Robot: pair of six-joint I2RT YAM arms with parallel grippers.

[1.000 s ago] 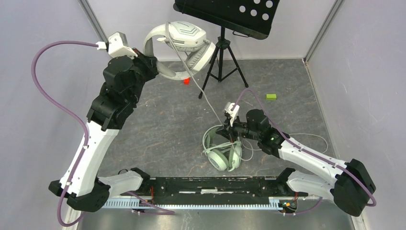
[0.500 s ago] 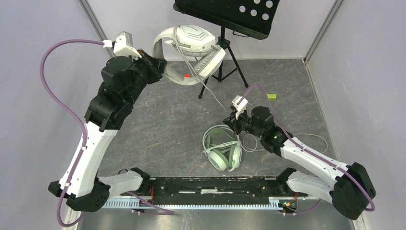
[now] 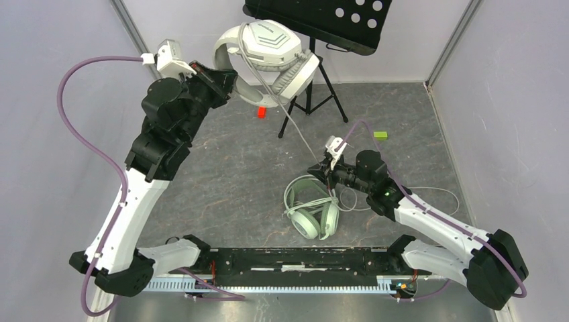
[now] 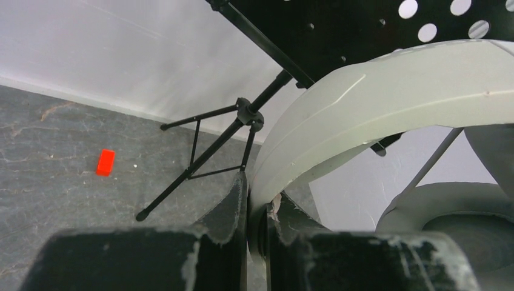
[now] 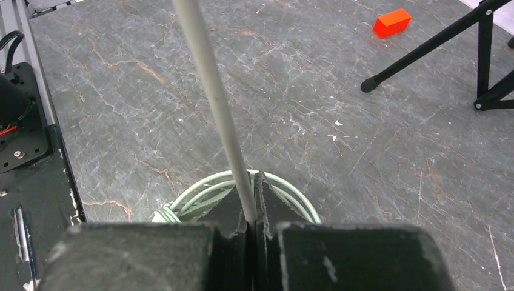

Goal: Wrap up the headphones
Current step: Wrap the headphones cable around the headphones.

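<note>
At six o'clock the pale mint-green cushioned headset (image 3: 310, 213) lies on the grey tabletop (image 3: 221, 174). Just beyond it, the right gripper (image 3: 328, 169) pinches the thin pale cable (image 5: 206, 79) — limp, probably slippery. At twelve o'clock the left gripper (image 3: 225, 75) clamps the white-grey chevron-marked headset (image 3: 268, 43) aloft by its headband (image 4: 376, 91) — the stiff, sure hold.

White-grey chevron headset (image 3: 268, 43) held aloft, cable (image 5: 209, 85) taut, mint-green headset (image 3: 312, 218) lying flat below
</note>
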